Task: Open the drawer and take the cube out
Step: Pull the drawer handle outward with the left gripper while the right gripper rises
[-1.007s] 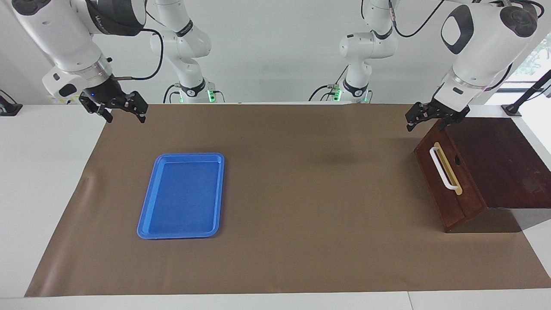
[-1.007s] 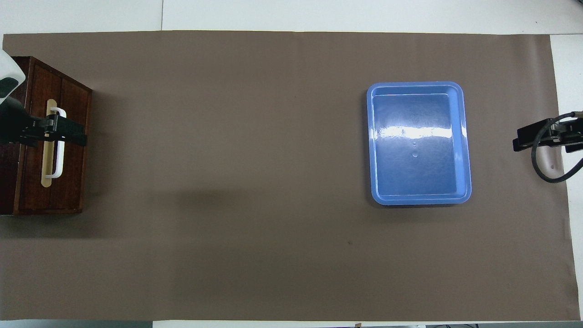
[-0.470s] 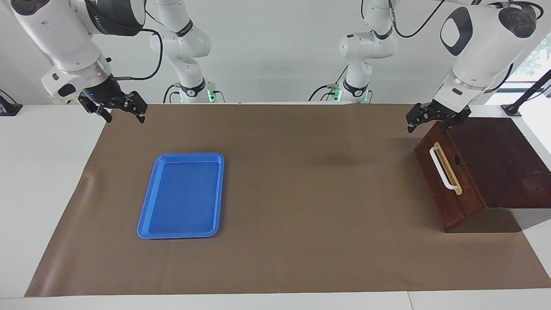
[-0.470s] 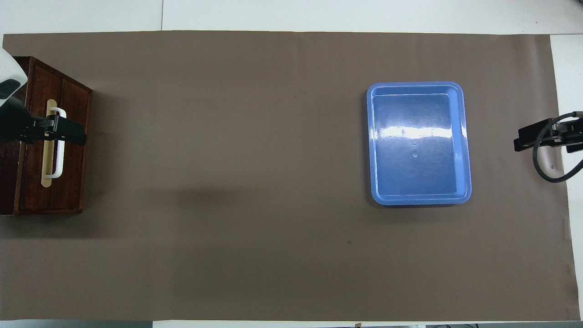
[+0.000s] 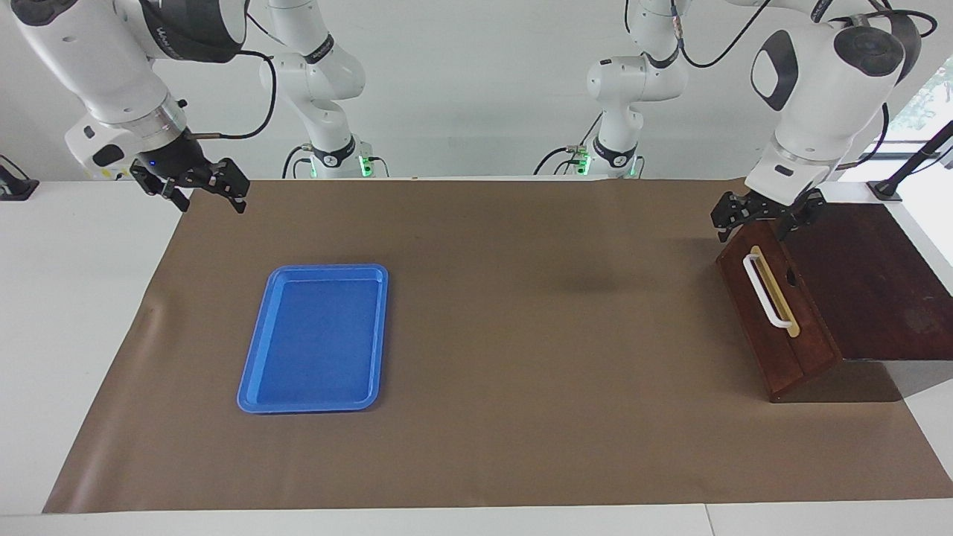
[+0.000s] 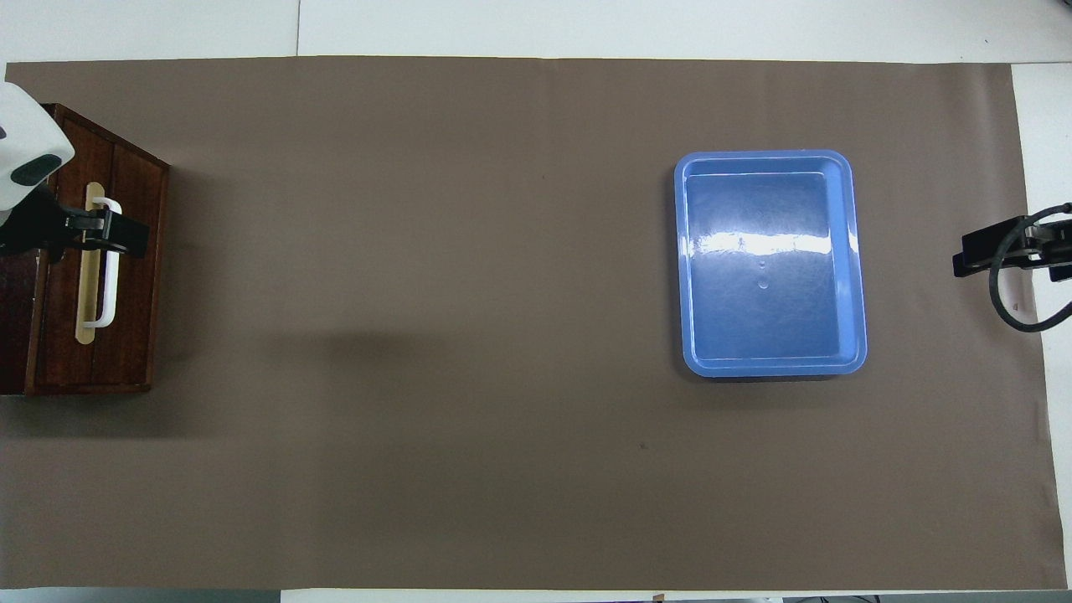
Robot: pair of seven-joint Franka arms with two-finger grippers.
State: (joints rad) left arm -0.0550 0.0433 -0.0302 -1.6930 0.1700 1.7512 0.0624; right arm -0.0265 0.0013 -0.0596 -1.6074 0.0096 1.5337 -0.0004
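Left fingers [image 5: 767, 219] spread wide and holding nothing, poised above the upper corner of the drawer [image 5: 778, 313], over the half of its white handle [image 5: 767, 290] that lies farther from the robots, apart from the bar. Drawer shut flush in its dark wooden box [image 5: 871, 279] at the left arm's end of the surface [image 5: 521, 372], handle facing the middle of the brown mat [image 5: 536, 313]. Cube out of sight.

Between the two sets of fingers, only bare mat and a blue tray [image 5: 313, 339], flat and well apart from the drawer, toward the right arm's end.

Right fingers [image 5: 195, 190] likewise spread wide, gripping nothing, hanging over the mat's edge at the right arm's end, clear of the tray, waiting.
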